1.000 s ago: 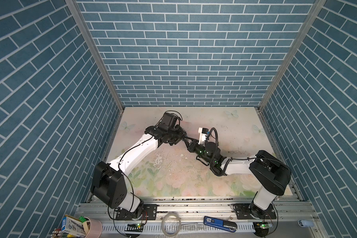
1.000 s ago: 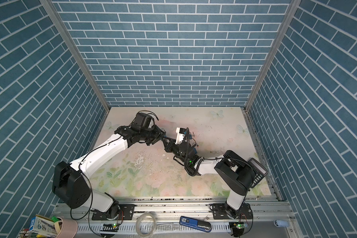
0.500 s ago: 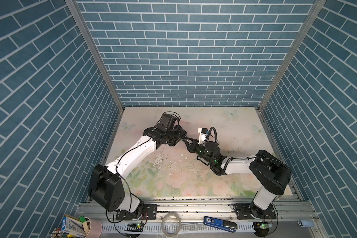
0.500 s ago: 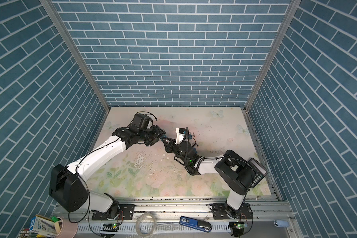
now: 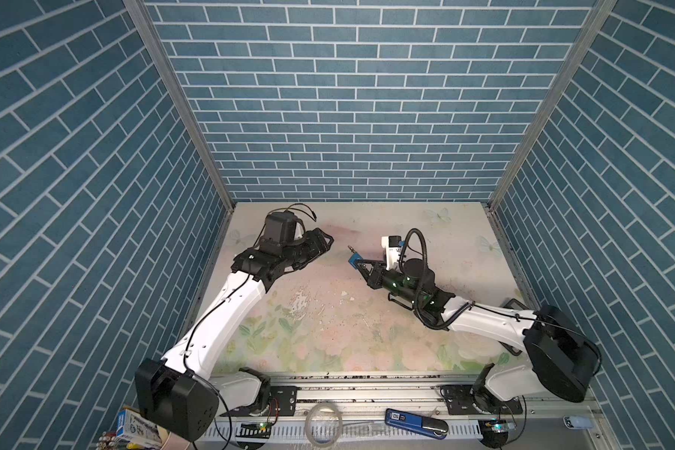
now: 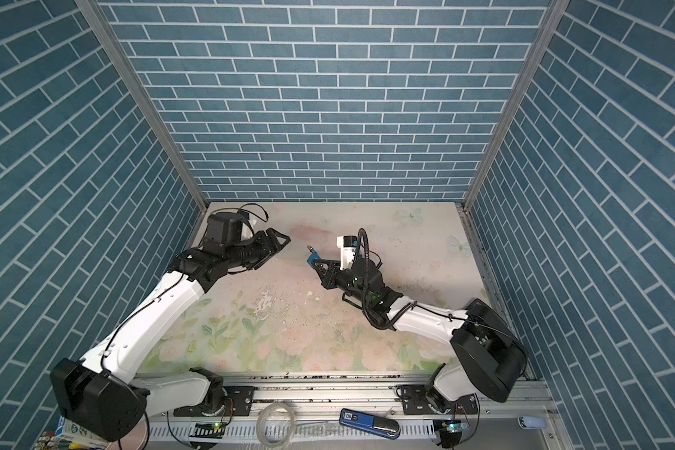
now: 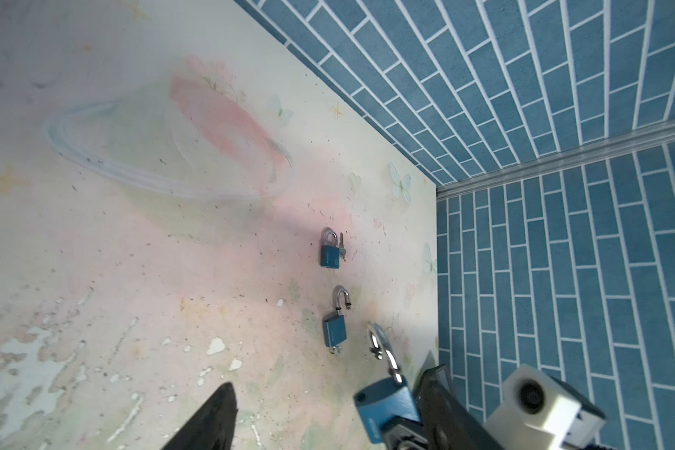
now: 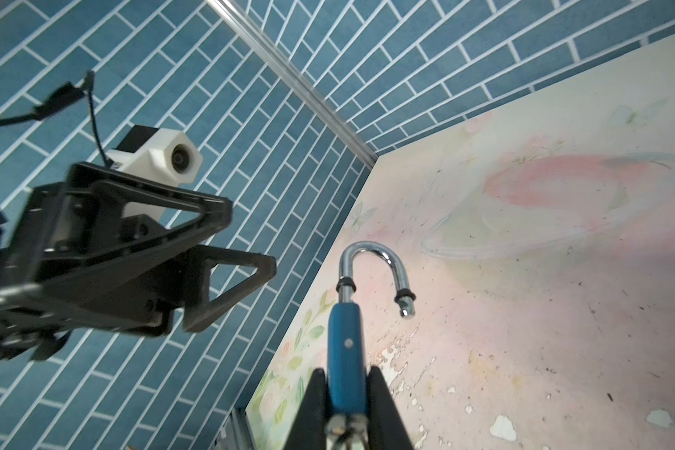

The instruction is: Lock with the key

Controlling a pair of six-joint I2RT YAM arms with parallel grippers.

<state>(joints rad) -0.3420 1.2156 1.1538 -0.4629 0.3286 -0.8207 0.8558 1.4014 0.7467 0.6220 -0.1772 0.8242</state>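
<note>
My right gripper (image 5: pixel 358 265) (image 8: pixel 345 389) is shut on the body of a blue padlock (image 5: pixel 353 258) (image 6: pixel 312 258) (image 8: pixel 343 343) and holds it above the table. Its chrome shackle (image 8: pixel 371 257) stands open, its free end clear of the body. A silver piece, apparently the key (image 8: pixel 343 424), shows under the padlock between the fingers. My left gripper (image 5: pixel 326 243) (image 6: pixel 283 243) (image 7: pixel 328 420) is open and empty, a short way left of the padlock (image 7: pixel 386 401).
In the left wrist view, two more blue padlocks lie on the floral table (image 7: pixel 133 272). One is closed (image 7: pixel 330 251) with a key (image 7: pixel 341 245) beside it; the other (image 7: pixel 335 329) has its shackle open. Blue brick walls (image 5: pixel 347 117) enclose the table.
My left gripper has opened and drawn back to the left, away from the held padlock. The right gripper still holds the padlock in the same place.
</note>
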